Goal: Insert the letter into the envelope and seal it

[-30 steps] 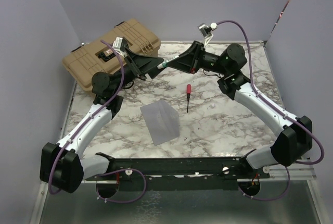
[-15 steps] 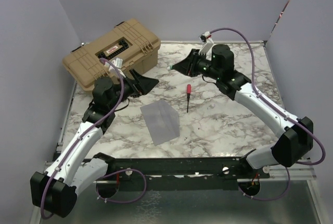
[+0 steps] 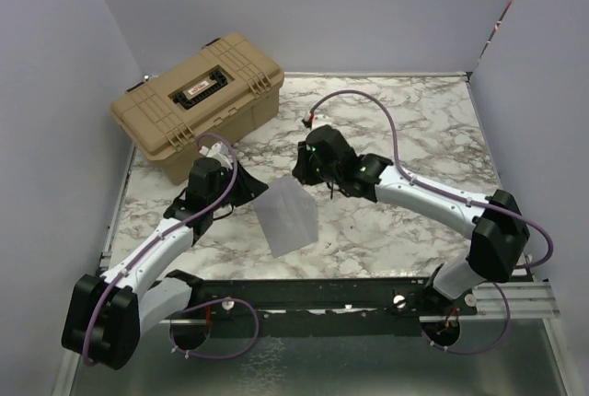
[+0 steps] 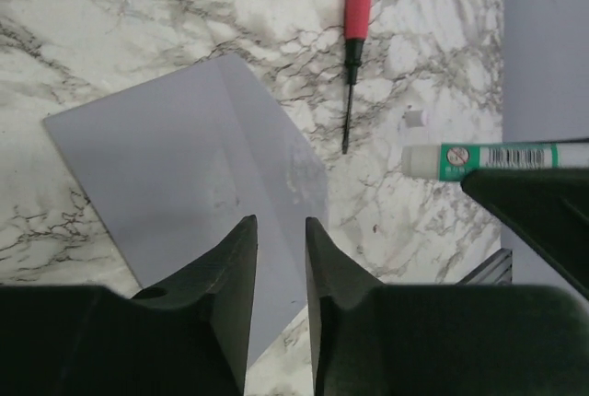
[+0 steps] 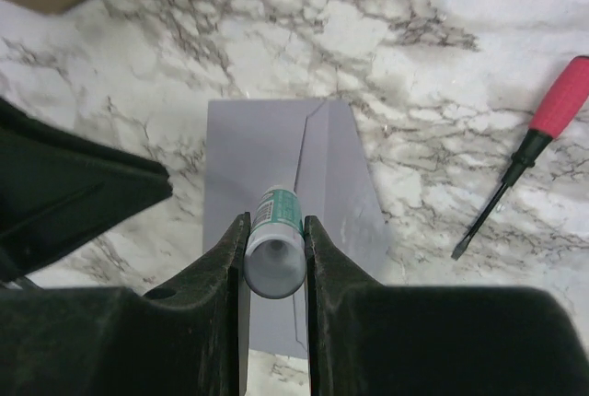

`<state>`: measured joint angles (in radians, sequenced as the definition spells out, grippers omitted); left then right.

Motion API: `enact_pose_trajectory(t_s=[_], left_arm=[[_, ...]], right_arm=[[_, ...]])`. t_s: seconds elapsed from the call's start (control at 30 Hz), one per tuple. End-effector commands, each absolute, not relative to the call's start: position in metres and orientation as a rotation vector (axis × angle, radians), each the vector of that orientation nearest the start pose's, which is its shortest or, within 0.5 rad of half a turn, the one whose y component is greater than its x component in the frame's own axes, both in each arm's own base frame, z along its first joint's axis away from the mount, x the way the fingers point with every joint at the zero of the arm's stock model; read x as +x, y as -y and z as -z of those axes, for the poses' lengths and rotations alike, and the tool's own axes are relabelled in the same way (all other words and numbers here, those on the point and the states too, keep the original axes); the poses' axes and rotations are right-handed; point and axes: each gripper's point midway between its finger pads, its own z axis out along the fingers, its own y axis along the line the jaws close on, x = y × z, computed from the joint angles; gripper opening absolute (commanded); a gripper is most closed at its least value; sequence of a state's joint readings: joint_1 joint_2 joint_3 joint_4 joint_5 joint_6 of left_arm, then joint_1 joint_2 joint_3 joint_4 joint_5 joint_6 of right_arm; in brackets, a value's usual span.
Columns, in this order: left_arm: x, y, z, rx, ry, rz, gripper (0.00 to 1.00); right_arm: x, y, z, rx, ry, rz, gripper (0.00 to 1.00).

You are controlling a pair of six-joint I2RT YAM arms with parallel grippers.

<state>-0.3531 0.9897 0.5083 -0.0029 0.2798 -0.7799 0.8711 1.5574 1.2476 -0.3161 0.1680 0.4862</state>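
Note:
The envelope (image 3: pixel 285 216) is a pale grey rectangle lying flat on the marble, with a diagonal fold line across it (image 4: pixel 184 157) (image 5: pixel 267 157). No letter shows in any view. My left gripper (image 3: pixel 250 190) hovers over the envelope's left edge, and in the left wrist view its jaws (image 4: pixel 281 223) stand a narrow gap apart with nothing between them. Over the envelope's far end, my right gripper (image 3: pixel 304 166) (image 5: pixel 274 219) is shut on a white and green glue stick (image 5: pixel 276 239) (image 4: pixel 488 158), whose tip points down at the envelope.
A big tan hard case (image 3: pixel 198 101) stands at the back left. A red-handled screwdriver (image 4: pixel 354 9) (image 5: pixel 552 110) lies just right of the envelope, under the right arm. Near it sits a small white cap (image 4: pixel 416 118). Grey walls enclose the table.
Both arms swung from beside the tan case down to the envelope. The left jaws went from wide to a narrow gap. The right gripper kept the glue stick.

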Motion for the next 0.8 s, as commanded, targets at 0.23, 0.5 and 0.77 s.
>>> enact_pose_trajectory(t_s=[0.23, 0.5, 0.77], left_arm=[[0.279, 0.181, -0.081, -0.297, -2.226, 0.910, 0.15], [0.280, 0.175, -0.051, -0.342, -2.246, 0.813, 0.10], [0.274, 0.181, -0.034, -0.357, -2.286, 0.779, 0.06]], right_arm=[[0.259, -0.374, -0.114, -0.658, -2.139, -0.381, 0.00], [0.257, -0.373, -0.077, -0.670, -2.184, -0.257, 0.00], [0.257, -0.383, -0.060, -0.709, -2.181, -0.280, 0.00]])
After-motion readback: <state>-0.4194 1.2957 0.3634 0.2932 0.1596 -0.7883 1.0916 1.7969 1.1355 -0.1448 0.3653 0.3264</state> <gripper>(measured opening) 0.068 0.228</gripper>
